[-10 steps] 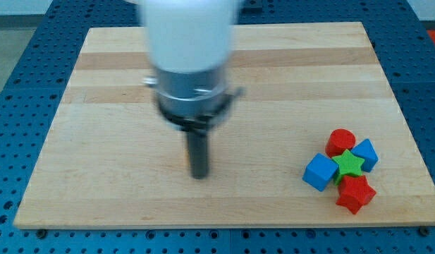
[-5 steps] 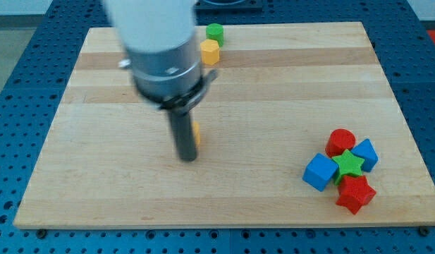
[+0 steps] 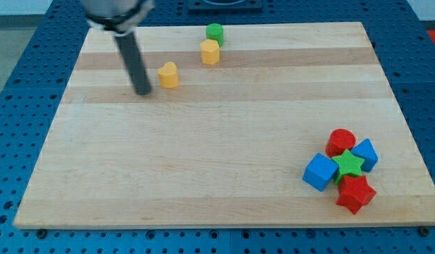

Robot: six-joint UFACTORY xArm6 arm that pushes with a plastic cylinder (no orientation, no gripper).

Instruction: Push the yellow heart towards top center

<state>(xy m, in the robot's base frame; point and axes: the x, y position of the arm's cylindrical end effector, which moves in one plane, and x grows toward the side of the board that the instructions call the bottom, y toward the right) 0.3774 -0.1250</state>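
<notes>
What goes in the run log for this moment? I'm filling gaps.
tip: just left of yellow heart, small gap | heart: upper left, short of top center

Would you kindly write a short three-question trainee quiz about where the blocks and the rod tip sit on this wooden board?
1. True or false: my tip touches the yellow heart block.
2. Which block lies nearest the view's top edge? A) green cylinder block B) yellow hexagonal block C) green star block
3. Fill in: my tip stands to the view's ____ of the yellow heart block.

Key: 1. False, a small gap shows. 2. A. 3. left.
</notes>
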